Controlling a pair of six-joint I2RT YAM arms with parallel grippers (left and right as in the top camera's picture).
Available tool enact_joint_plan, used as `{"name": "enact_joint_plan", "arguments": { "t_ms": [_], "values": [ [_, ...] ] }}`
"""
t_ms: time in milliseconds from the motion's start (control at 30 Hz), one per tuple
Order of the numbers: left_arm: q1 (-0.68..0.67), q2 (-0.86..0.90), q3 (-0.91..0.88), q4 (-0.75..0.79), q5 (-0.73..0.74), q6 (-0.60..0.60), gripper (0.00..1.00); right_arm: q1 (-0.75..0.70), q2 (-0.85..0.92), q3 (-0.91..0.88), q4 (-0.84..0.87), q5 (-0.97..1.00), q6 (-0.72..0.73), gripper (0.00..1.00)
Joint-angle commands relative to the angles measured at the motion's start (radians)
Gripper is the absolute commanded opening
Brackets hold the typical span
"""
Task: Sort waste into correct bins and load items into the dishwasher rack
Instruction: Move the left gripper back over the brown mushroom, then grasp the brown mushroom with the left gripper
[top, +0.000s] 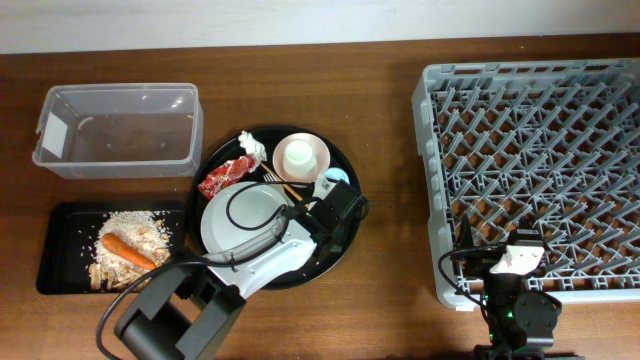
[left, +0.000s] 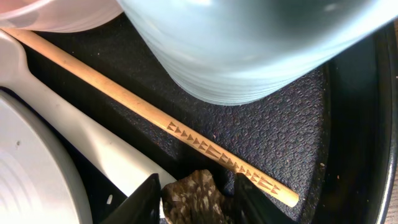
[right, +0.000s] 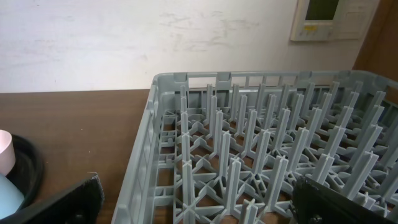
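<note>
The left gripper (left: 194, 194) is lowered into the large round black tray (left: 292, 118) at the middle of the worktop (top: 390, 90). Its jaws are seen on either side of a small dark lump (left: 196, 202) of crumbly-looking waste, and both inner faces appear to touch it. Whether a firm grip on the lump is made cannot be told. The lump is found on the tray floor, just beside the patterned end of a thin wooden chopstick (left: 186, 134) and near the long white plastic fork (left: 81, 143). A light blue ribbed cup (left: 249, 43) is set close beyond it, and a round pale grey plate (left: 31, 180) lies to one side.

The right gripper (right: 199, 205) is held at the near edge of the large square grey plastic dishwasher rack (top: 430, 150), with its jaws wide apart and nothing between them.

The shallow black rectangular tray (top: 65, 225), where pale rice scraps (top: 135, 232) and an orange carrot (top: 127, 248) are gathered, is judged the likely place for the lump, not the clear plastic rectangular tub (top: 118, 90).

Several things could go wrong from here:
- The lump could be crushed or split if it is squeezed too hard, and pieces could be shed on the worktop during the carry.
- The chopstick end could be caught by a finger and dragged or flicked out of the round tray.
- The fork could be nudged in the same way.
- The cup could be struck and tipped if the lift is not made straight up
</note>
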Motion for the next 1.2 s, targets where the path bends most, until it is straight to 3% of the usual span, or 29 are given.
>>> {"name": "enact_joint_plan", "arguments": {
  "t_ms": [0,200,300,500,733,1167],
  "values": [
    [-0.003,0.011,0.009,-0.009,0.012,-0.005,0.35,-0.006,-0.003,-0.008,-0.003,0.008,0.004,0.99],
    [-0.003,-0.071,0.009,-0.071,0.042,-0.037,0.37,-0.006,-0.003,-0.008,-0.003,0.008,0.004,0.99],
    [-0.003,-0.108,0.009,-0.114,0.103,-0.082,0.44,-0.006,-0.003,-0.008,-0.003,0.008,0.004,0.99],
    [-0.003,-0.117,0.006,-0.179,0.201,-0.274,0.48,-0.006,-0.003,-0.008,-0.003,0.008,0.004,0.99],
    [-0.002,-0.109,0.003,-0.179,0.134,-0.438,0.48,-0.006,-0.003,-0.008,-0.003,0.008,0.005,0.99],
    [-0.002,-0.024,0.003,-0.167,0.084,-0.493,0.47,-0.006,-0.003,-0.008,-0.003,0.008,0.004,0.99]
  ]
}}
